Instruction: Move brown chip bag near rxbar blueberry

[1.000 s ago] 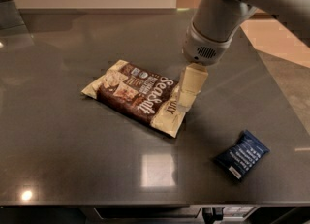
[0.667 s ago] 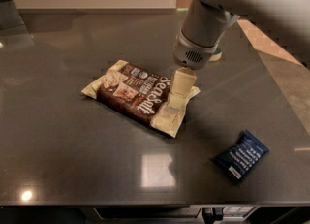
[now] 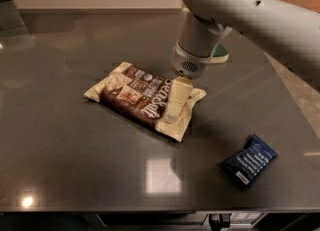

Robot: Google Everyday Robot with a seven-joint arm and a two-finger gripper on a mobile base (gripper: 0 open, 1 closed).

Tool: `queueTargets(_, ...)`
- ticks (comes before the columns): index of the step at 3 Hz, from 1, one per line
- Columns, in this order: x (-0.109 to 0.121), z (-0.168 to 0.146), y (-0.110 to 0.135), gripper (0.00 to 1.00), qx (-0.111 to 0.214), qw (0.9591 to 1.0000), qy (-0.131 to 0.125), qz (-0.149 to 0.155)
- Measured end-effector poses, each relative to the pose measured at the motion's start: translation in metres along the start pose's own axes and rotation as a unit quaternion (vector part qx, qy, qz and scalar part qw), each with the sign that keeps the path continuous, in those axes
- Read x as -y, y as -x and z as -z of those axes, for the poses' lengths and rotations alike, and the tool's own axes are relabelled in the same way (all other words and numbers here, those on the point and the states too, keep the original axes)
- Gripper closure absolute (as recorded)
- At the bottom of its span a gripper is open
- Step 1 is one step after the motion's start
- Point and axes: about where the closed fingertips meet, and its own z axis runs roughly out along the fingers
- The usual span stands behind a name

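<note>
The brown chip bag (image 3: 140, 97) lies flat on the dark table (image 3: 70, 155), left of centre, its long side running from upper left to lower right. My gripper (image 3: 173, 115) hangs from the grey arm and is down over the bag's cream right end, touching or just above it. The rxbar blueberry (image 3: 250, 160), a small navy wrapper with white text, lies at the front right, well apart from the bag and the gripper.
A green-topped sponge (image 3: 220, 52) shows partly behind the arm at the back right. The table's front edge runs along the bottom of the view, and its right edge slants past the bar. A light reflection sits on the table in front of the bag.
The arm has swung left and down, bringing the gripper further over the bag's right end. The bag and the bar have not moved.
</note>
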Motion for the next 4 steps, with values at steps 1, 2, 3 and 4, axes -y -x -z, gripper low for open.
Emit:
queueTargets(1, 0.002, -0.007, -0.002, 0.0, -0.005, 1.0, -0.002, -0.005)
queueTargets(2, 0.003, -0.009, -0.006, 0.16, -0.012, 0.9999, -0.006, -0.009)
queueTargets(3, -0.002, -0.004, -0.01, 0.39, -0.013, 0.9998, -0.007, -0.011)
queueTargets(4, -0.008, 0.007, -0.017, 0.62, -0.009, 0.9998, -0.008, -0.013)
